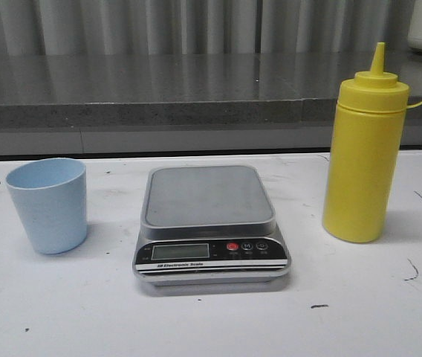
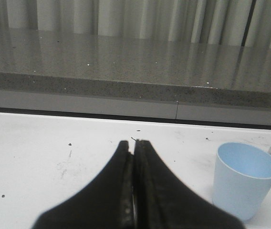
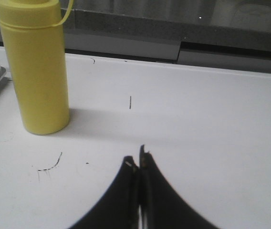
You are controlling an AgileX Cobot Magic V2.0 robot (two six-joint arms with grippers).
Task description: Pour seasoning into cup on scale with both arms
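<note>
You see the scale (image 1: pixel 209 223) at the centre of the table (image 1: pixel 211 320), its platform bare. The cup (image 1: pixel 47 204) stands upright to its left and the seasoning (image 1: pixel 365 152) upright to its right, each apart from it. A counter ledge (image 1: pixel 159 89) runs behind all three.

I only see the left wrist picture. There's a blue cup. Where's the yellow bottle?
Observer: The yellow bottle stands upright on the far side of the scale from the cup.
Operator: Is anything on the scale?
Observer: No, its platform is bare.
Operator: Is the other hand holding something?
Observer: No. The right gripper is shut on nothing, apart from the bottle.
</note>
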